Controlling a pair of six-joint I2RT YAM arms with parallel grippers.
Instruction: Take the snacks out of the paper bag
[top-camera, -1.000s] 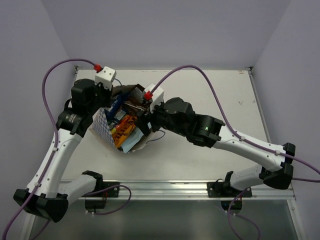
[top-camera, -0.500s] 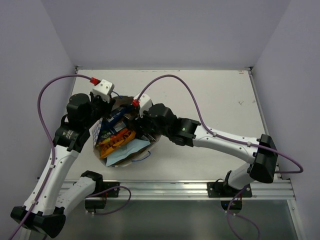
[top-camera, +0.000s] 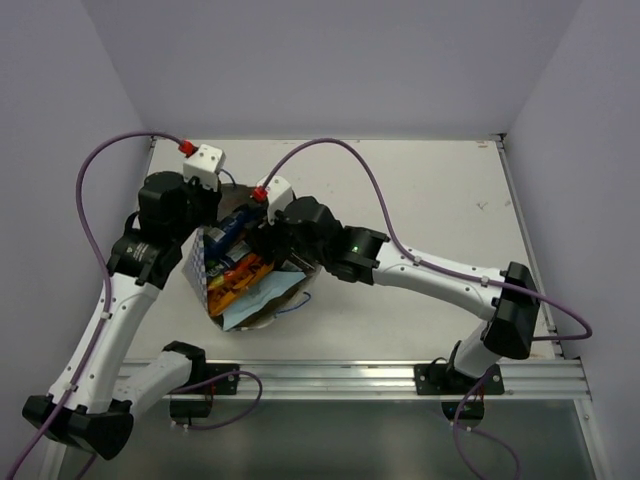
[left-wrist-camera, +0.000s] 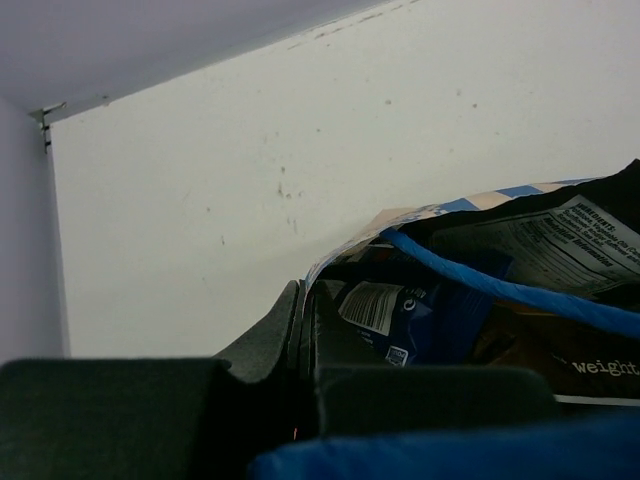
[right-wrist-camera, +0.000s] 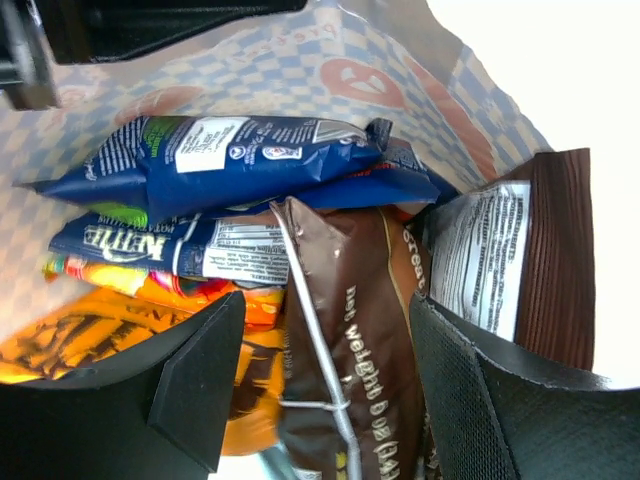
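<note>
Brown packet (right-wrist-camera: 370, 260) lies inside the released right claw (right-wrist-camera: 325, 340); close squarely while the clenched left claw (left-wrist-camera: 303, 305) pins the paper bag's (left-wrist-camera: 440, 208) rim.

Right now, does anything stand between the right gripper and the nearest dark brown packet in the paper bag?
Nothing visible does. The open right gripper is at the mouth of the paper bag, and the nearest dark brown packet lies uncovered directly ahead, between its fingers.
</note>
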